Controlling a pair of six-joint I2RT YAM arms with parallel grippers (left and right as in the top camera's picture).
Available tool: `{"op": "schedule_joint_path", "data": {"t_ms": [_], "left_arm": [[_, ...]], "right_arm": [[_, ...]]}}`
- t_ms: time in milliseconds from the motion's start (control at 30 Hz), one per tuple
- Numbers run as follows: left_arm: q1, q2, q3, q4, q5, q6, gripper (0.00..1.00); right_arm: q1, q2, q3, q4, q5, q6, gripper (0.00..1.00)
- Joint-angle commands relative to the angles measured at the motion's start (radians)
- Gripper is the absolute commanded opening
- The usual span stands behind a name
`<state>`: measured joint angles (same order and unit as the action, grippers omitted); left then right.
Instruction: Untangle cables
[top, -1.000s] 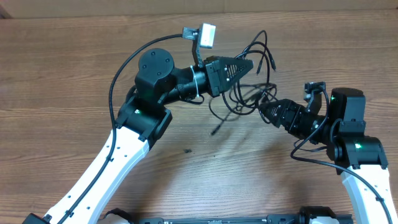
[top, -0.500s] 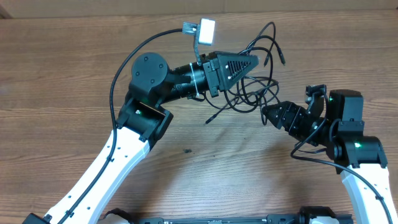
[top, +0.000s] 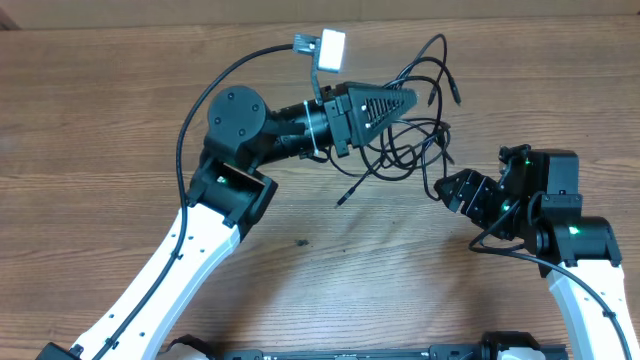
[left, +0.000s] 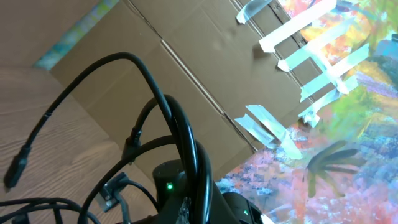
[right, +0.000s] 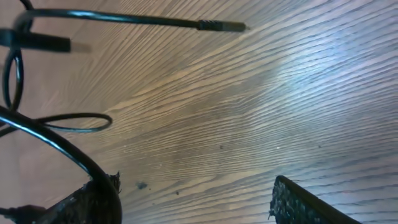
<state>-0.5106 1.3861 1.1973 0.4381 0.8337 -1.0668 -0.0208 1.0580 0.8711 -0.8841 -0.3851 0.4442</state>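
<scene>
1. The step in hand looks like separating one strand from the knot. The left gripper (top: 408, 99) is pressed together and seems to pinch the cables (top: 418, 137), holding the tangle up at the far middle of the table (top: 110, 120).
2. The right gripper (top: 447, 187) sits just near and right of the tangle. Its jaws are spread and hold nothing, though one strand runs past a finger (right: 93, 200).
3. The next move likely calls for closing on that single strand and drawing it away from the pinch without dragging the other loops along.
4. The cables are thin, black and smooth-jacketed, limp enough to fall into loose curls and arcs. Each ends in a small plug, and one plug end (top: 343, 200) hangs free at the near left.
5. The table is brown wood with a fine grain and a soft sheen. The finger pads are dark and coarse.
</scene>
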Motion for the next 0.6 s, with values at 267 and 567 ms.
{"op": "schedule_joint_path", "data": {"t_ms": [267, 567], "left_arm": [[0.089, -0.016, 0.017, -0.184, -0.006, 0.179, 0.04], [0.126, -0.016, 0.017, -0.307, -0.006, 0.279, 0.04]], "right_arm": [[-0.006, 0.000, 0.005, -0.050, 0.037, 0.001, 0.77], [-0.006, 0.000, 0.005, -0.071, 0.037, 0.002, 0.77]]}}
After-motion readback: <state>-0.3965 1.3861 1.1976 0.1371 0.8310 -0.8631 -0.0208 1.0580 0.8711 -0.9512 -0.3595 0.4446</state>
